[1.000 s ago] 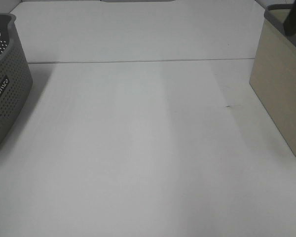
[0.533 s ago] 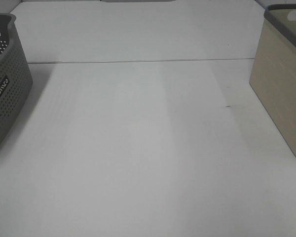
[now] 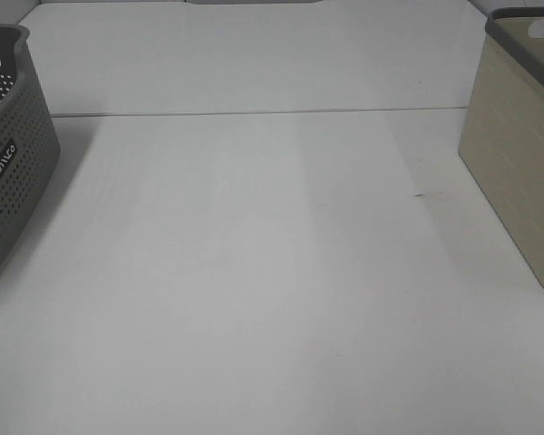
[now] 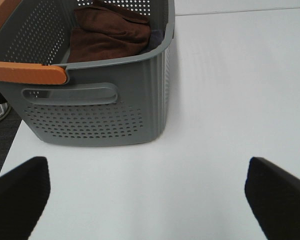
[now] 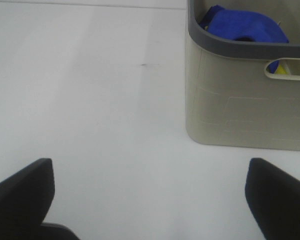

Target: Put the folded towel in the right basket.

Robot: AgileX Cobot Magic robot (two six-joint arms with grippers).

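The beige right basket [image 3: 517, 154] with a grey rim stands at the table's right edge; in the right wrist view [image 5: 240, 110] a blue towel [image 5: 245, 25] lies inside it, with something yellow beside it. My right gripper [image 5: 150, 200] is open and empty, high over the table, short of that basket. The grey perforated left basket [image 3: 9, 163] holds a brown towel [image 4: 107, 35]. My left gripper [image 4: 150, 205] is open and empty, in front of the grey basket [image 4: 95, 110]. Neither gripper shows in the high view.
The grey basket has an orange handle [image 4: 27, 72] across its top. A seam [image 3: 254, 113] runs across the white table toward the back. A small dark mark [image 3: 420, 194] lies on the table near the beige basket.
A second ago a dark part of my right arm showed over the beige basket in the high view; it has withdrawn out of that view. Nothing else moved.
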